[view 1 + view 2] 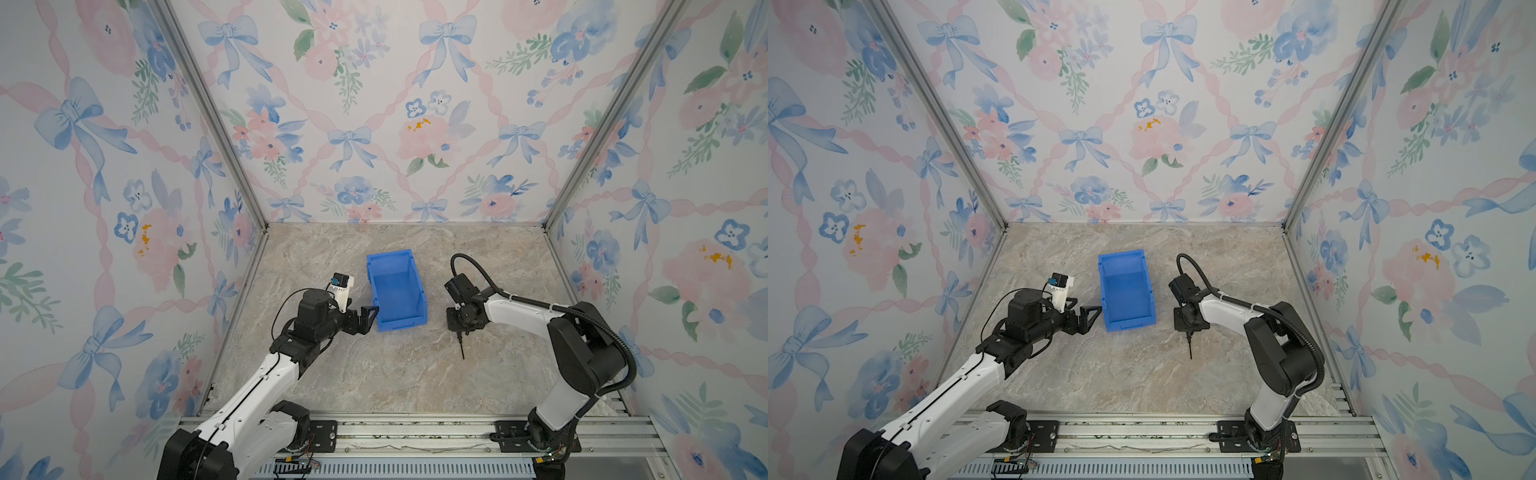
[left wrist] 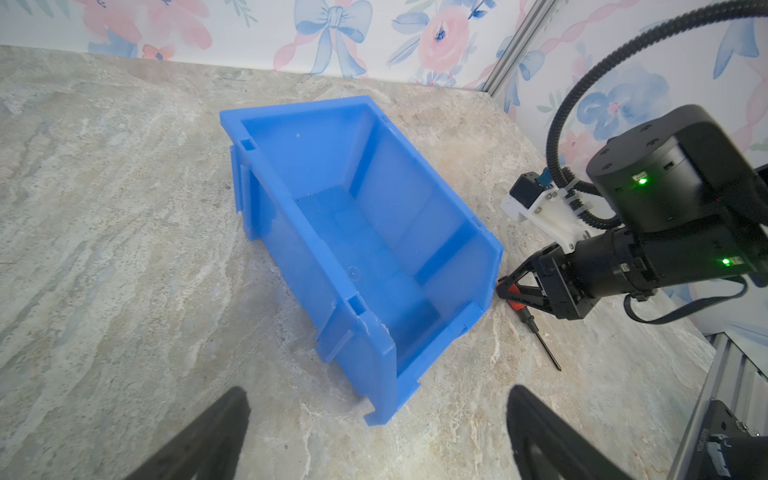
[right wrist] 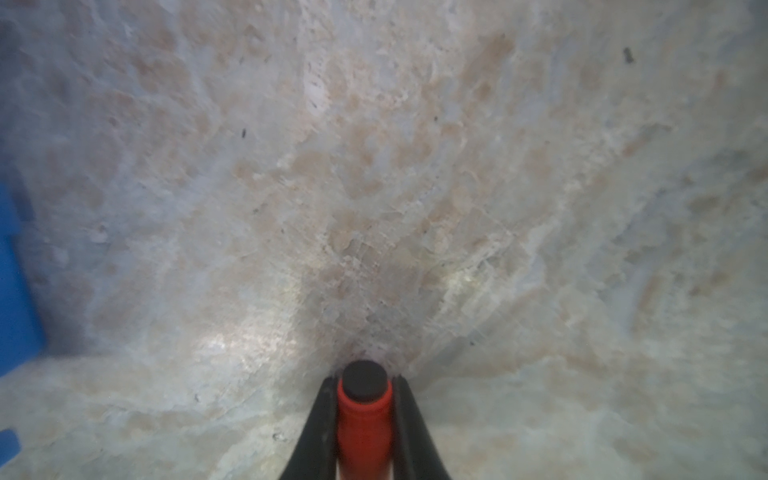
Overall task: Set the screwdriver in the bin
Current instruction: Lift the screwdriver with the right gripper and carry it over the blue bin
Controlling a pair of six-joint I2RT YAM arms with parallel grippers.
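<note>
- Two hands: right hand (image 3: 363,380) clamped on screwdriver (image 3: 363,419) handle; left hand (image 1: 370,319) spread wide, empty, at lower-left corner of bin (image 1: 389,255).
- Screwdriver sits right of bin in both top views, apart from it, shaft seemingly on tabletop (image 1: 374,374).
- Step, likely: grasp made, lift not yet done.
- Next: raise above bin wall, carry leftward over bin, release.

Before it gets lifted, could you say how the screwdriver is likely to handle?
Probably stiff and light: the screwdriver is slim and short. Its round handle, pinched by the right gripper, might pivot or slip. Dropped on the table, it could roll.
</note>
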